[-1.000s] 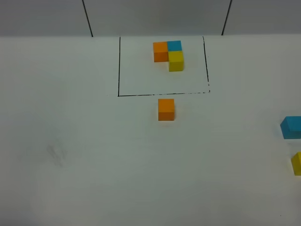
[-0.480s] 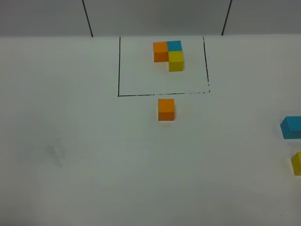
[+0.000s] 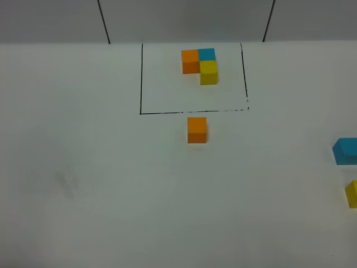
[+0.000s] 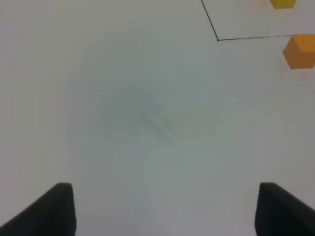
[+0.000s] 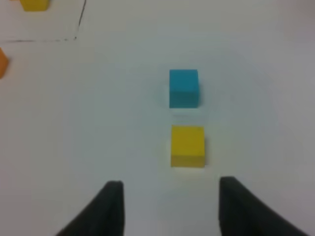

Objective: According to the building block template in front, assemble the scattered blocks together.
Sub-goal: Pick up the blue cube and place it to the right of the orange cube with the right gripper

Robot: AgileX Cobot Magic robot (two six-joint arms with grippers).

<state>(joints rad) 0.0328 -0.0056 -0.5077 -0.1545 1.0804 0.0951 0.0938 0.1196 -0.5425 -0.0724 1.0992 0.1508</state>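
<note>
Reading right gripper [image 5: 171, 196] as spread wide, nothing held. Finding yellow block [image 5: 187, 145] dead ahead of its gap, well below the tips, untouched. Blue block [image 5: 184, 87] straight beyond it, slightly apart. Both cubes, so no long axis; faces square to the finger line. Reading left gripper [image 4: 165, 196] as wide open too, empty. Seeing orange block [image 4: 299, 50] well ahead of it, off toward the right arm's side. Placing template [image 3: 201, 65] beyond that, inside black frame [image 3: 141, 78]: orange-blue row across, yellow nearer than blue.
</note>
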